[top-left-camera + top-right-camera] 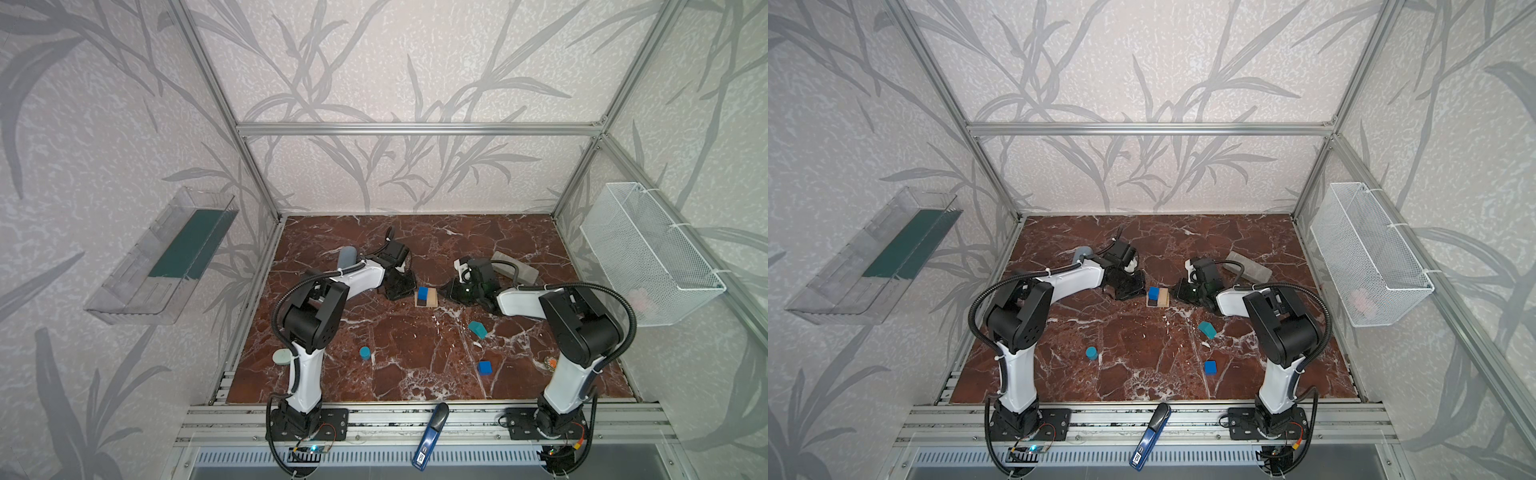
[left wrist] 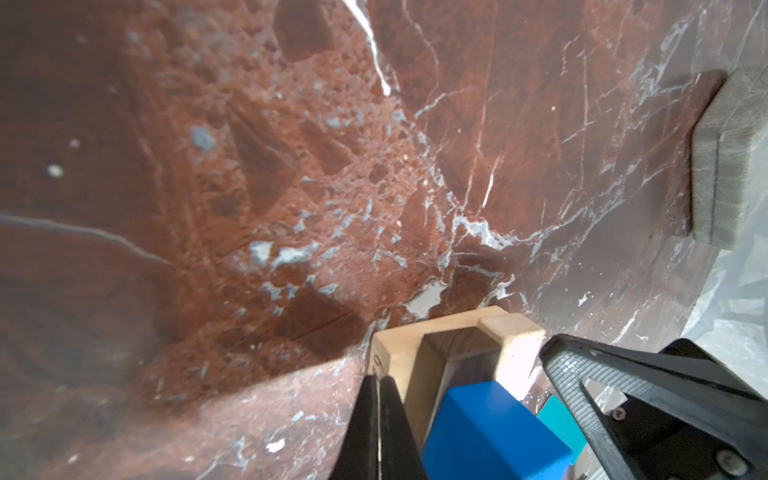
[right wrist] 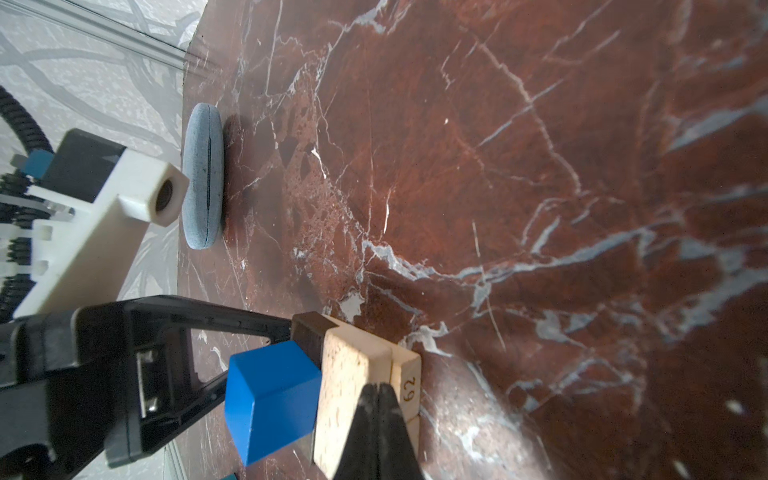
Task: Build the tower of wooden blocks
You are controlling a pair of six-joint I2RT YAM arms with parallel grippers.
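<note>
- Tower in progress at the middle of the red marbled tabletop [image 1: 353, 257]: a square base of three pale natural-wood bars and one dark brown bar [image 1: 427, 301] is laid flat, with a bright blue wooden cube [image 1: 423, 292] resting on its far left corner.
- Fingers of the left gripper [image 1: 409, 289] are pressed together, empty, with the tips against the base's left side. Those of the right gripper [image 1: 445, 291] are likewise together and empty at its right side.
- Squaring the base is judged to be the step in hand. Both sides should be nudged gently and evenly, so that the bars are closed up without the cube being tipped.
- Nearer the front, well apart from the base, a blue wooden cylinder [image 1: 365, 353], a teal house-shaped block [image 1: 478, 329] and a second blue cube [image 1: 484, 366] lie loose.
- Digits readable as 62 are marked on a pale bar end [image 3: 409, 390]. The white label on a blue handheld tool [image 1: 430, 434] at the near rail cannot be read.
</note>
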